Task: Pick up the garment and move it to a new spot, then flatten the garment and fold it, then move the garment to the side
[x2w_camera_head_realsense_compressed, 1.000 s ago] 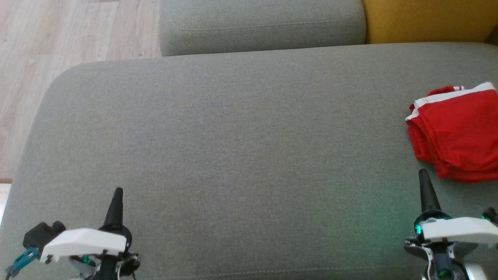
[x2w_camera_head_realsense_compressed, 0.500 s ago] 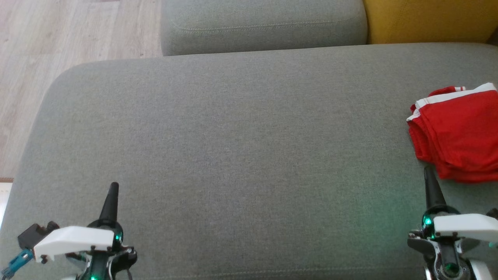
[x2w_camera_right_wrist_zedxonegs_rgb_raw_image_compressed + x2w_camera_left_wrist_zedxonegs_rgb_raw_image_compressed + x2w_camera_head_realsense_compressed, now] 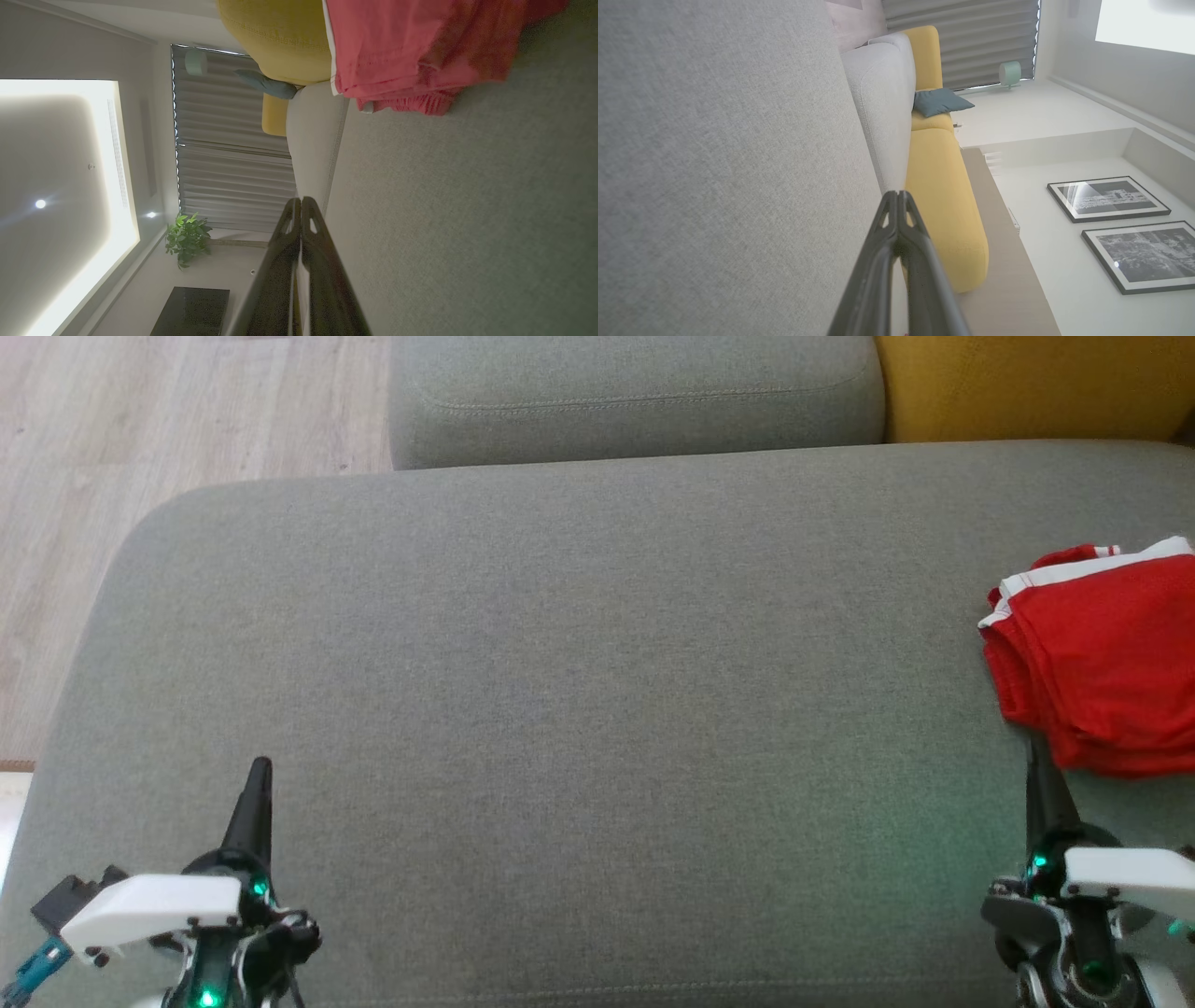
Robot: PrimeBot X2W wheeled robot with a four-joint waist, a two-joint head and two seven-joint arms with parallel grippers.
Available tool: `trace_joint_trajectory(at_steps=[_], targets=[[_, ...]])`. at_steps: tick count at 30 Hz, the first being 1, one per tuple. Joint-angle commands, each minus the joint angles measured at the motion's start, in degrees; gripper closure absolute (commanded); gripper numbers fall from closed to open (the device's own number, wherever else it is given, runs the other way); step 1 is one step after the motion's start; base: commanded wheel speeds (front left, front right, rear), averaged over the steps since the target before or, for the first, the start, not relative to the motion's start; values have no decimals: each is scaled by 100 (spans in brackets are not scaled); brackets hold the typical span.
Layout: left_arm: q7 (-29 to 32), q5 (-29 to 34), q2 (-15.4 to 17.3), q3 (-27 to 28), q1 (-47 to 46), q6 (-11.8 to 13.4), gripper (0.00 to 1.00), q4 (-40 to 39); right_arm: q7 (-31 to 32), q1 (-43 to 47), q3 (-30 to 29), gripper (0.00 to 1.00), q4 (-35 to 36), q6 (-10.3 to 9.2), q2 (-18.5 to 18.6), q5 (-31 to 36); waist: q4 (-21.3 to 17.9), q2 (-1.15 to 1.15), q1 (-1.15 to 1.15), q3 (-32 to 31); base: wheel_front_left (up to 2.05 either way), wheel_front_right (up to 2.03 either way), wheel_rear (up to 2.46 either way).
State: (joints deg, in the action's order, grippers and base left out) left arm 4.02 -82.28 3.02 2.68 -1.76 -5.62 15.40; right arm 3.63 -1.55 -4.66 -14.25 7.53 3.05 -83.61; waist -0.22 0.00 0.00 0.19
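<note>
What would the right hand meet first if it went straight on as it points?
Probably the garment: its near corner lies just beyond the right hand in the head view. The wrist view shows it off to one side, so the hand may miss and slide on along the seat.

The grey seat cushion [image 3: 560,691] of a sofa is wide and flat. It is covered with a woven fabric, its far left corner is rounded, and a thin seam runs along its near edge. A red garment [image 3: 1102,653] lies directly on the cushion, folded in several layers, with a white band along its far side. It rests at the cushion's right end, about midway between the far and near edges.
</note>
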Motion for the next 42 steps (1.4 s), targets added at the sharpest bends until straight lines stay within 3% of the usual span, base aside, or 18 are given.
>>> trace_joint_trajectory(at_steps=[1, 14, 42], targets=[[51, -160, 23, 216, -354, -52, 100, -159, 53, -338, 71, 100, 159, -4, 122, -174, 2, 0, 0, 0, 0, 0, 0], [252, -983, -13, 391, -445, -187, 100, -133, 135, -446, 2, 100, 34, -4, 118, -1011, 22, 0, 0, -1, 0, 0, 0], [252, -983, -14, 391, -444, -187, 100, -134, 179, -451, -53, 100, 30, -4, 80, -966, 22, 0, 0, -1, 0, 0, 0]])
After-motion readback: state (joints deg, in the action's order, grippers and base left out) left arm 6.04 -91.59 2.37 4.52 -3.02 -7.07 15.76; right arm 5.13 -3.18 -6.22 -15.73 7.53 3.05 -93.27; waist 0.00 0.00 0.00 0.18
